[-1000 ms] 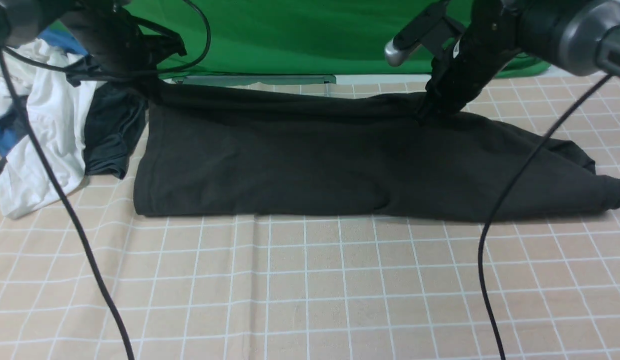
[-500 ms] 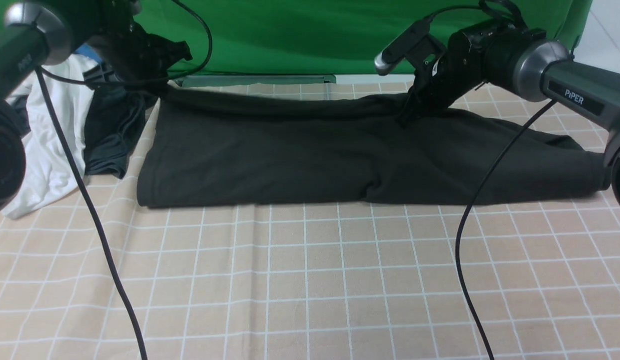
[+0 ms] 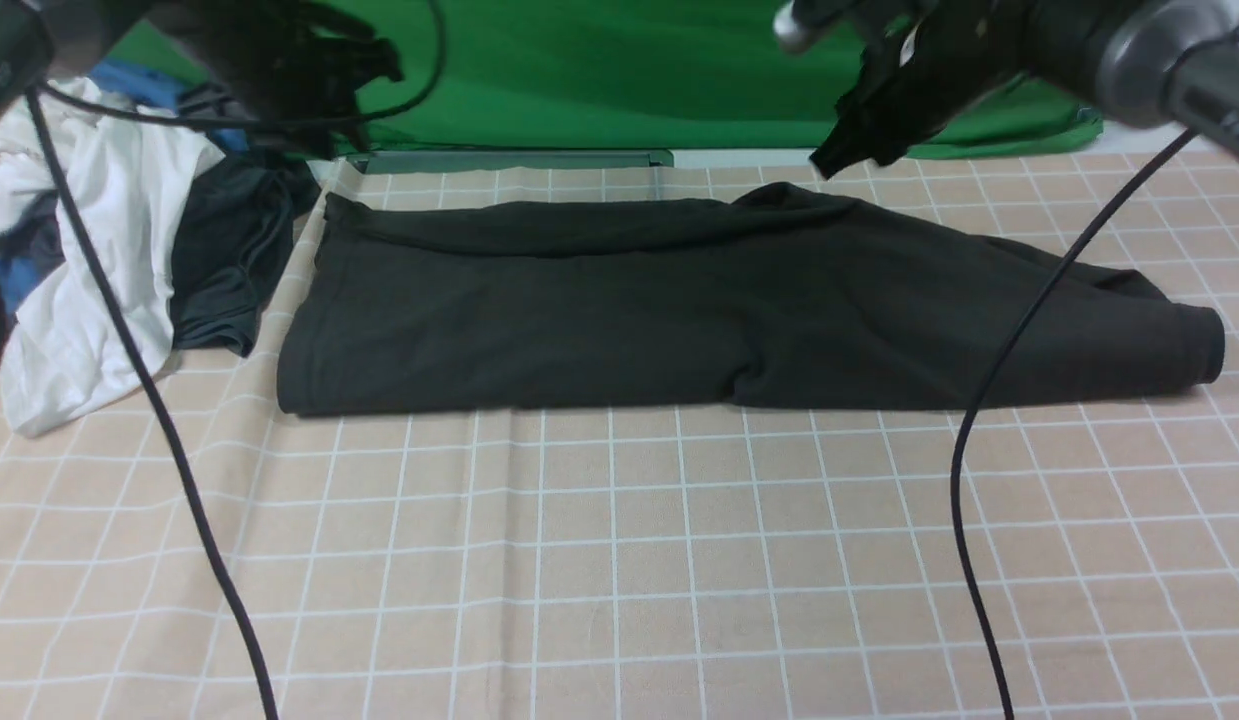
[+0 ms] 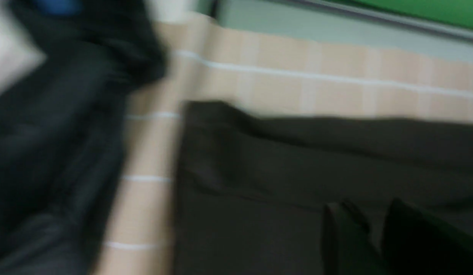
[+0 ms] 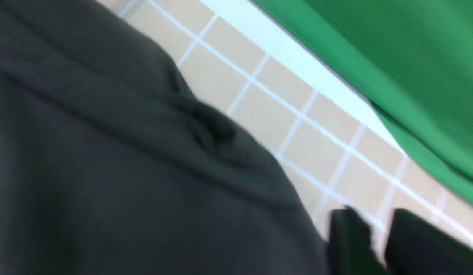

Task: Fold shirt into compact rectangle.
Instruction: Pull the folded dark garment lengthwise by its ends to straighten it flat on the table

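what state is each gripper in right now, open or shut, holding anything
left gripper: slightly open, holding nothing, clear of the shirt
right gripper: slightly open, holding nothing, clear of the shirt

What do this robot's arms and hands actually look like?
The left arm and right arm are dark tubes; the right has a rounded silver-grey joint cap. The left hand and right hand each end in two dark, blunt fingers. Thin black cables trail from both: left cable, right cable.
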